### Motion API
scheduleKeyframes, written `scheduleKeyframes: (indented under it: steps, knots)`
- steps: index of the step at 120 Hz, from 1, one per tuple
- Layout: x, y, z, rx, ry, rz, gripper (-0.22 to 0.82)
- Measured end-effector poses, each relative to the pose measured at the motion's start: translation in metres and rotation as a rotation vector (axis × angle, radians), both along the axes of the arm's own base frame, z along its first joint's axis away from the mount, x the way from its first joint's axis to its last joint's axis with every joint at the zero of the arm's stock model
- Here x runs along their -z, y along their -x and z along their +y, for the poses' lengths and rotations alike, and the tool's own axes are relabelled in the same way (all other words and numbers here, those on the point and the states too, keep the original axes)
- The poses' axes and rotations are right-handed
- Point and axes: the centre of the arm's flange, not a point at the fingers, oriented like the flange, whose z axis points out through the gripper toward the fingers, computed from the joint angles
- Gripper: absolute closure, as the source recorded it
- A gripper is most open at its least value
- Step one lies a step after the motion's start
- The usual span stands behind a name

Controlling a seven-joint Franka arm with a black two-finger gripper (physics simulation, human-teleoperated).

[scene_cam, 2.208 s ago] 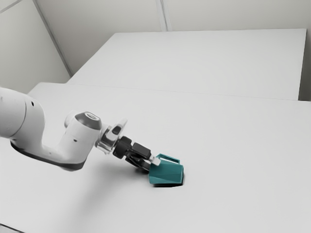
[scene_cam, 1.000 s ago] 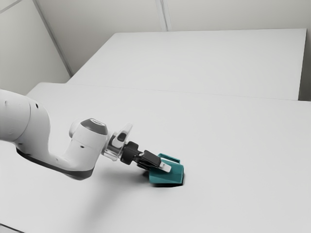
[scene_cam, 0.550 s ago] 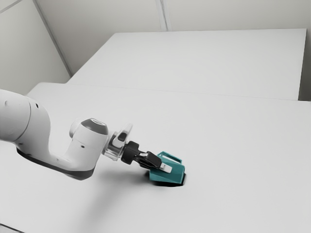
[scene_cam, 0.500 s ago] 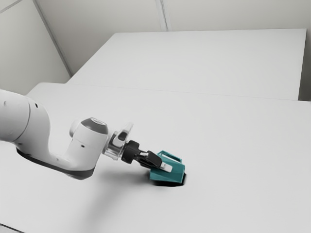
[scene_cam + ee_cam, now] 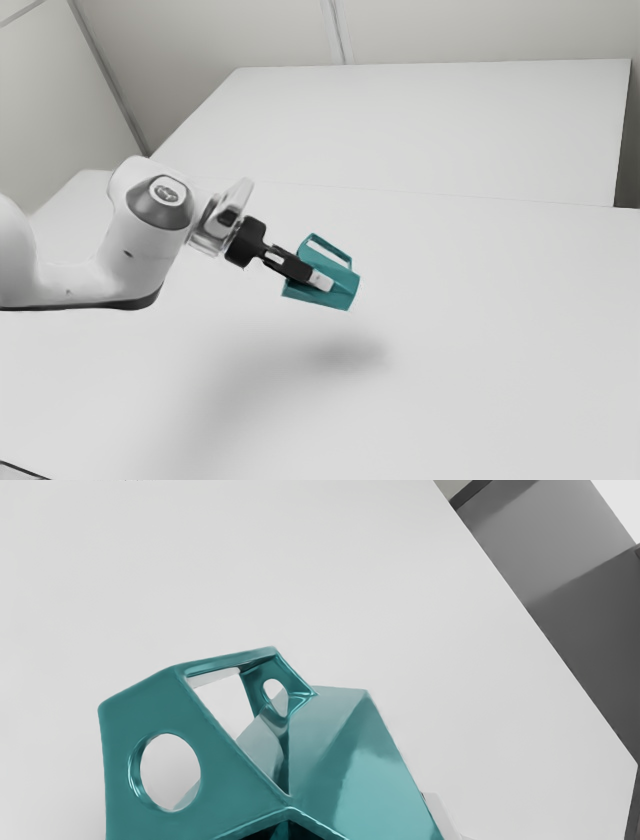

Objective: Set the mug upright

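The pincer (image 5: 321, 281) is closed on the mug (image 5: 343, 288), holding it above the surface (image 5: 490, 350), tilted well off upright. Grasp and lift look done; turning it base-down, lowering it to the surface and releasing it seem left.

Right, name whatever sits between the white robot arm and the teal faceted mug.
In the exterior view, the black two-finger gripper spans the stretch from the white arm to the teal mug, its near finger against it.

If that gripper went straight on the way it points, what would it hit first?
Probably the pale tabletop, with the held teal mug touching before the gripper itself; how far off is unclear.
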Motion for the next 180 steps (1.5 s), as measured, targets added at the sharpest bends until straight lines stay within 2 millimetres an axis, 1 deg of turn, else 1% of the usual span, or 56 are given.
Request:
scheduleKeyframes:
  steps: [15,34,47,61,85,117,128,148,180]
  knots:
    - [-0.020,-0.012,0.019,0.048,-0.188,-0.028,0.78]
    - [-0.030,-0.023,0.054,0.056,-0.402,-0.002,0.79]
    - [-0.030,-0.025,0.073,0.043,-0.507,0.041,0.79]
    - [-0.022,-0.027,0.083,0.036,-0.607,0.092,0.79]
    - [0.003,-0.036,0.091,0.014,-0.723,0.167,0.79]
    - [0.035,-0.044,0.091,-0.029,-0.799,0.222,0.78]
    - [0.042,-0.046,0.090,-0.046,-0.810,0.229,0.78]
    - [0.043,-0.049,0.088,-0.066,-0.860,0.215,0.78]
    - [0.056,-0.050,0.087,-0.104,-0.884,0.247,0.78]
